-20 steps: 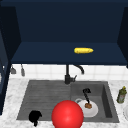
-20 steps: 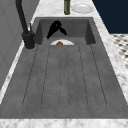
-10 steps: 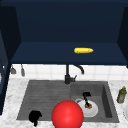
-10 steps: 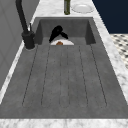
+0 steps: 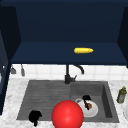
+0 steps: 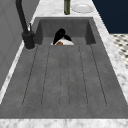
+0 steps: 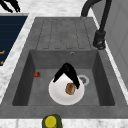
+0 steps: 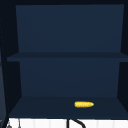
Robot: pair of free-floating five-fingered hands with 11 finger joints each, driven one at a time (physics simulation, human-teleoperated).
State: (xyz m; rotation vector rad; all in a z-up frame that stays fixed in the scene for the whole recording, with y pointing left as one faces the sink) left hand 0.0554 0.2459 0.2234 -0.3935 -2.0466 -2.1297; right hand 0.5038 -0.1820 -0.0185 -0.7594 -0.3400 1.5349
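Right hand point(image 7: 67, 72) over white plate point(image 7: 57, 96) in sink basin point(image 7: 100, 75), fingers spread, touching brown food point(image 7: 70, 88). Left hand point(image 5: 35, 116) at sink's front-left corner, fingers' state unclear.

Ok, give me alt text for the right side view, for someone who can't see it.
A black hand reaches down into the sink basin, over a white plate with a small brown piece of food at its fingertips. A black faucet stands at the upper right, a small red thing lies at the basin's left, and a bottle's yellow cap shows at the bottom edge.

No readable text or labels anywhere.
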